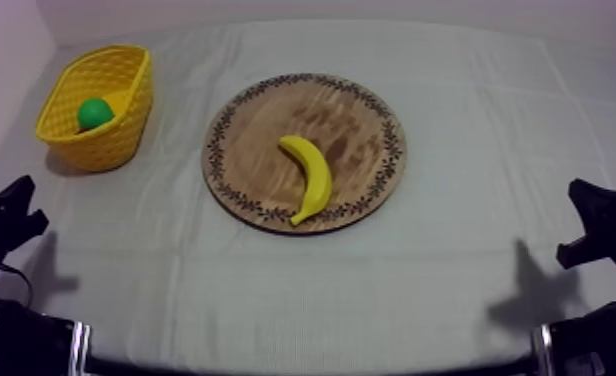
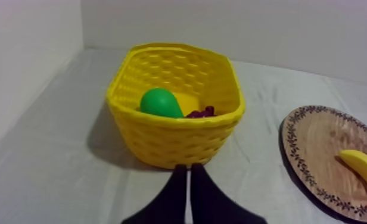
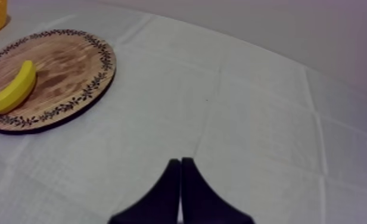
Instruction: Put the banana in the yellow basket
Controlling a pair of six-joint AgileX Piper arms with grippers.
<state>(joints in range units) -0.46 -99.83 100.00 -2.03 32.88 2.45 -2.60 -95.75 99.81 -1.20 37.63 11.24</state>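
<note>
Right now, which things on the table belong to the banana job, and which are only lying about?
For the job: banana, round wooden board, yellow basket.
Lying about: green pear and dark red grapes, both in the basket.

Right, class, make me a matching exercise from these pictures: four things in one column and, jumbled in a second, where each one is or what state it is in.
Things:
1 banana
2 pear
3 yellow basket
4 left gripper

Places and states:
A inside the basket
B shut, holding nothing
C lying on the wooden board
D standing left of the board in the top view

Pairs: 1-C, 2-A, 3-D, 4-B
</note>
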